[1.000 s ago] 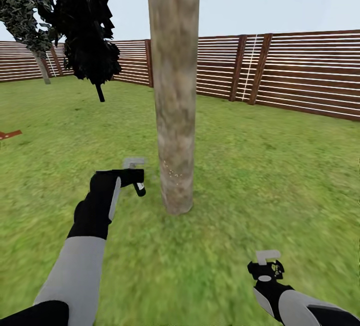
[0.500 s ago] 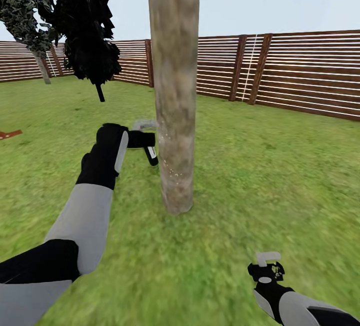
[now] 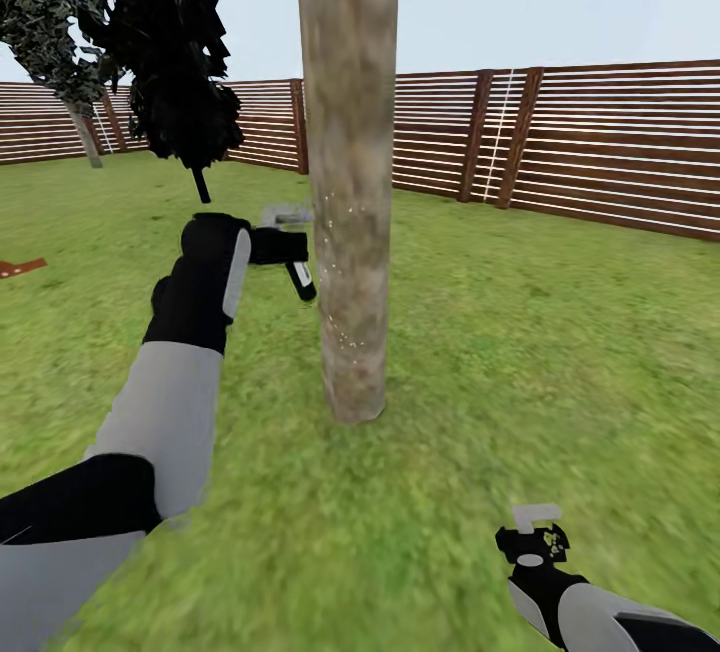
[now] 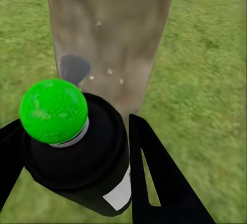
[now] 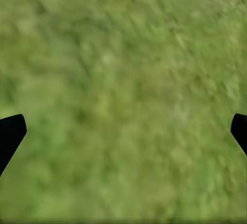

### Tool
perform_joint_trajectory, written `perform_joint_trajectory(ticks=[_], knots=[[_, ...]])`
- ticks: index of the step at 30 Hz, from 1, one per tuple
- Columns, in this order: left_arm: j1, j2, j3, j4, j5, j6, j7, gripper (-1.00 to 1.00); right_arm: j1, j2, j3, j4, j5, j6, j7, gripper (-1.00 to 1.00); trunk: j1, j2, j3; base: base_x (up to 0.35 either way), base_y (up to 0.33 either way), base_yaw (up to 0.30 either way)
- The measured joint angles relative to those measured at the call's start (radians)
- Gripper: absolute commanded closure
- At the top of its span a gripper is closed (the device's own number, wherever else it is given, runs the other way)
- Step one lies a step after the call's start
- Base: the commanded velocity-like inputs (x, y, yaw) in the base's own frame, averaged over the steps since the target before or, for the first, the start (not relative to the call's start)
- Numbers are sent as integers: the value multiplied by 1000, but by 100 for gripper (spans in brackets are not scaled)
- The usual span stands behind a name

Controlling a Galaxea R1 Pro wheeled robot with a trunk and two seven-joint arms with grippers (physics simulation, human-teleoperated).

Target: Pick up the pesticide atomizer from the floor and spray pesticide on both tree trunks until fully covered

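Raised higher beside the trunk [image 3: 350, 182], the atomizer [image 3: 300, 282] was kept clenched in the left gripper [image 3: 285, 257]; upper bark was likely targeted. The right gripper [image 3: 530, 532] was held spread.

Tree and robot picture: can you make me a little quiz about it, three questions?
1. True or false: the left end effector holds the pesticide atomizer next to the tree trunk.
2. What lies under the right end effector? A grass, B paving, C water.
3. Fill in: the garden's edge is a brown wooden ____.

Key: 1 true. 2 A, grass. 3 fence.
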Motion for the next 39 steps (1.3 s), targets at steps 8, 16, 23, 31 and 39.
perform_joint_trajectory(ticks=[8,16,23,31,39], knots=[[-369,3,4,292,-4,-2,1,100,0,0,0,0,0,0,0,-100,0,0,0,0,0,0],[-530,4,5,360,149,-5,-9,100,0,0,0,0,0,0,0,-100,0,0,0,0,0,0],[-566,23,13,421,169,-9,-8,100,0,0,0,0,0,0,0,-100,0,0,0,0,0,0],[-566,49,12,828,179,-139,-5,100,0,0,0,0,0,0,0,-100,0,0,0,0,0,0],[-561,37,13,886,182,-178,-7,100,0,0,0,0,0,0,0,-100,0,0,0,0,0,0]])
